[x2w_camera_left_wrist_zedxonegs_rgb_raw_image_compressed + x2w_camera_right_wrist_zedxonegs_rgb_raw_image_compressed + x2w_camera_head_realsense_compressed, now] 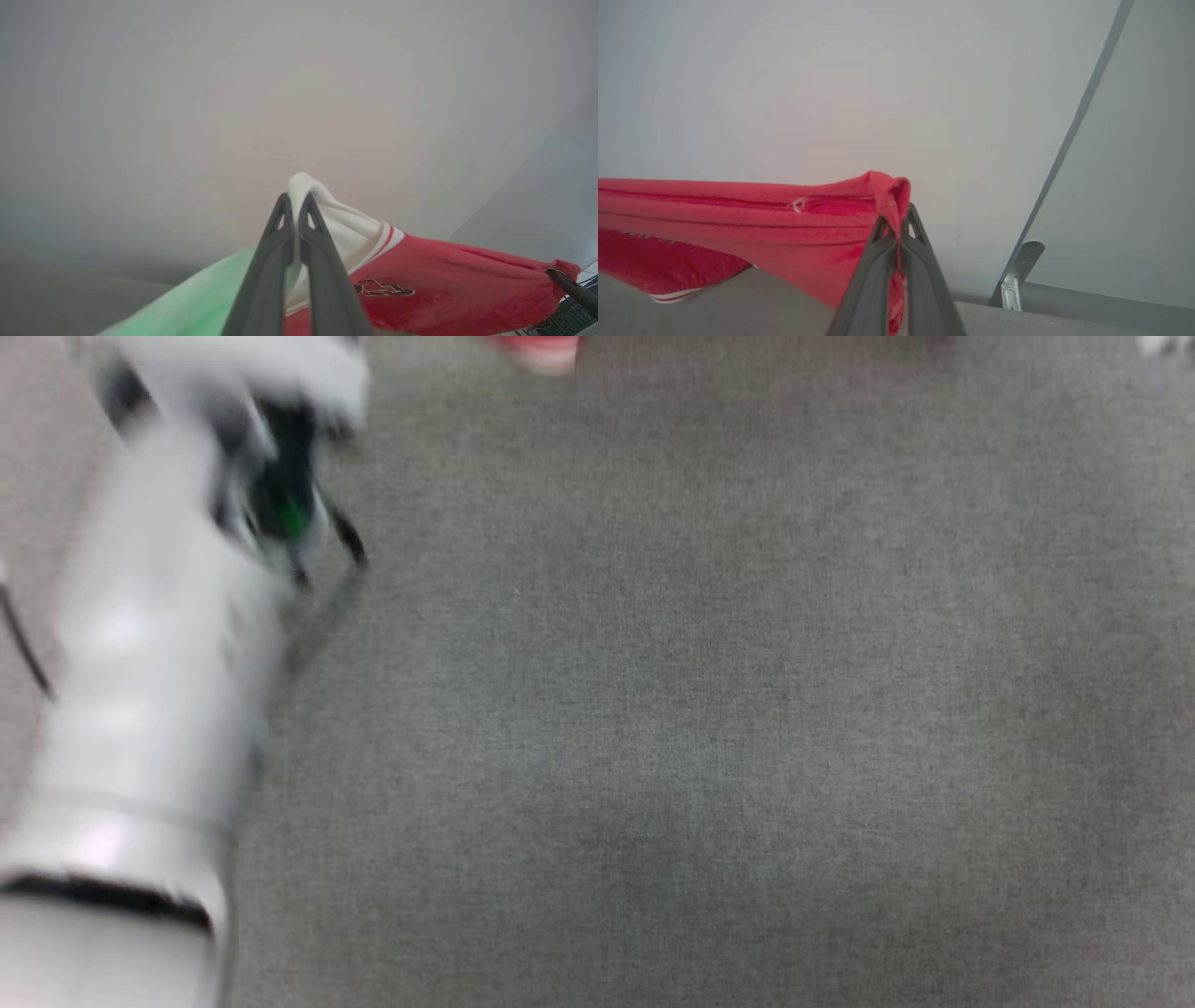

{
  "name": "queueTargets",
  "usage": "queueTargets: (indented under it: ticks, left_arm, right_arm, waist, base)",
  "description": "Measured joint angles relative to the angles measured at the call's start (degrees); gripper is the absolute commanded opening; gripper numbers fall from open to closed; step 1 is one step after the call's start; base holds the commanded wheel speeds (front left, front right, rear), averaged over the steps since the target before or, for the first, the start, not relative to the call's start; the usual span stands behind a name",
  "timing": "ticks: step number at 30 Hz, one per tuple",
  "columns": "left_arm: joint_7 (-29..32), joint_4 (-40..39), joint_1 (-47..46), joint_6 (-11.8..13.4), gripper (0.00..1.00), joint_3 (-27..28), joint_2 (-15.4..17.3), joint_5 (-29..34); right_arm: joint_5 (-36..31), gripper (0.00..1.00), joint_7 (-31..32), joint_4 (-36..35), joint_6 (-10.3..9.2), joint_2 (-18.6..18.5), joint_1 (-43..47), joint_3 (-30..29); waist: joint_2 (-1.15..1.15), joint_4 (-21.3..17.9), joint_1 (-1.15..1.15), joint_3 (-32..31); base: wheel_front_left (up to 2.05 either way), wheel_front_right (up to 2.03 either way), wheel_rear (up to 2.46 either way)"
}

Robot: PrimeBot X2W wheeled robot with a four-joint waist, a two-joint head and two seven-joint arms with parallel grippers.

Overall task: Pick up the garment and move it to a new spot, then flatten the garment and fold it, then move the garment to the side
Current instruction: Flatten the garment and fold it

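The garment (444, 275) is red with a white sleeve and striped trim, and it hangs stretched between my two grippers. In the left wrist view my left gripper (295, 201) is shut on the white sleeve. The right arm's dark finger (574, 289) meets the garment's far red corner. In the right wrist view my right gripper (896, 219) is shut on a bunched red corner of the garment (738, 210), which runs off to the left. The head view is blurred: my pale left forearm (159, 663) rises at the left, and a strip of the garment (534, 349) shows at the top edge.
A grey carpet-like surface (700, 709) spreads below the head camera. A pale wall (831, 93) stands behind the garment, with a metal bracket (1015, 280) and a slanting seam at the right. A blurred green shape (201, 298) lies under the left gripper.
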Motion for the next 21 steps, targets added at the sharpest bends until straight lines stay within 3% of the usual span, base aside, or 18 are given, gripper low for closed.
queueTargets:
  ticks: [7, 13, 21]
  left_arm:
    - [-0.01, -11.84, 19.12, -0.24, 0.0, 1.6, -1.34, -1.37]
    - [-0.08, -25.46, 33.55, 1.01, 0.0, 1.68, 1.01, -0.19]
    - [0.77, -44.85, 53.02, 9.72, 0.0, 0.77, 5.2, 2.23]
  right_arm:
    - [8.27, 0.0, 3.03, -15.15, -0.01, -8.5, 15.95, 4.87]
    - [11.07, 0.0, 5.05, -25.82, -0.02, -12.91, 28.93, 4.87]
    - [10.71, 0.0, 7.43, -37.65, -0.01, -14.94, 45.45, -0.86]
  waist:
    - [0.0, 0.67, 0.0, -2.9]
    - [0.0, 0.78, 0.0, -5.59]
    - [0.0, 0.08, 0.0, -9.68]
  base:
    - [0.0, 0.0, 0.0]
    - [0.0, 0.0, 0.0]
    - [0.0, 0.0, 0.0]
